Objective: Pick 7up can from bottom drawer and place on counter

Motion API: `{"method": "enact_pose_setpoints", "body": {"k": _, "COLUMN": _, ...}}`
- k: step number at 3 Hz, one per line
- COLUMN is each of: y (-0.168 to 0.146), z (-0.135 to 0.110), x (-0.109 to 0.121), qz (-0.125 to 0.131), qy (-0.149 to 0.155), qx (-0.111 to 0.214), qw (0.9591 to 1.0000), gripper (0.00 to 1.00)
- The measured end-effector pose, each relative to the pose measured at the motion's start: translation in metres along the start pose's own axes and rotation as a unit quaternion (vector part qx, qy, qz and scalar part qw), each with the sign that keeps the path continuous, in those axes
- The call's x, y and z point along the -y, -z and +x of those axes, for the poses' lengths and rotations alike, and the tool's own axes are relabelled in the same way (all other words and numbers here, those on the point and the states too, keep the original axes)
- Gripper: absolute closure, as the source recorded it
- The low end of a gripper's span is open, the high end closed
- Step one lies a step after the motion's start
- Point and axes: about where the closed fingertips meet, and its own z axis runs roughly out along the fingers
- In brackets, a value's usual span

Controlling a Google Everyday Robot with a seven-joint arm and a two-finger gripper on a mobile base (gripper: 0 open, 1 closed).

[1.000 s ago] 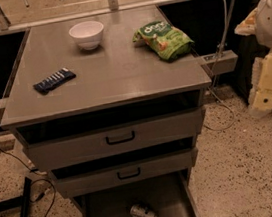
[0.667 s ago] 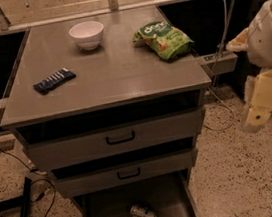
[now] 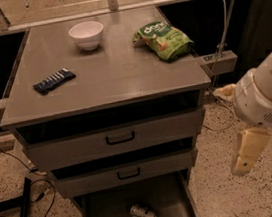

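Observation:
The 7up can [image 3: 143, 214] lies on its side on the dark floor of the open bottom drawer [image 3: 106, 215], at the bottom of the view. My gripper [image 3: 245, 152] hangs from the white arm at the right, beside the cabinet's right side. It is about level with the middle drawer, above and well to the right of the can. The grey counter [image 3: 111, 73] tops the cabinet.
On the counter are a white bowl [image 3: 87, 34], a green snack bag [image 3: 163, 40] and a dark blue packet [image 3: 54, 80]. Two upper drawers with black handles [image 3: 120, 139] are slightly open. Cables and a power strip [image 3: 217, 61] are at the right; a black stand leg [image 3: 22, 212] is on the floor at left.
My arm and gripper have come down and to the left, closer to the cabinet's right side. The can and the counter items have not moved.

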Motion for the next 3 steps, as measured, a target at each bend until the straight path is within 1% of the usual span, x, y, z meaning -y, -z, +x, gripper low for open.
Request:
{"method": "enact_pose_setpoints", "body": {"k": 1, "y": -0.05, "z": 0.02, "x": -0.012, "qz": 0.003, "qy": -0.016, "qx": 0.011, "qw": 0.9998, "gripper": 0.0}}
{"method": "enact_pose_setpoints", "body": {"k": 2, "y": -0.102, "z": 0.034, "x": -0.014, "qz": 0.018, "qy": -0.037, "qx": 0.03, "qw": 0.9987, "gripper": 0.0}}
{"method": "enact_pose_setpoints", "body": {"k": 3, "y": -0.11, "z": 0.031, "x": -0.018, "qz": 0.013, "qy": -0.035, "qx": 0.027, "qw": 0.9989, "gripper": 0.0}}
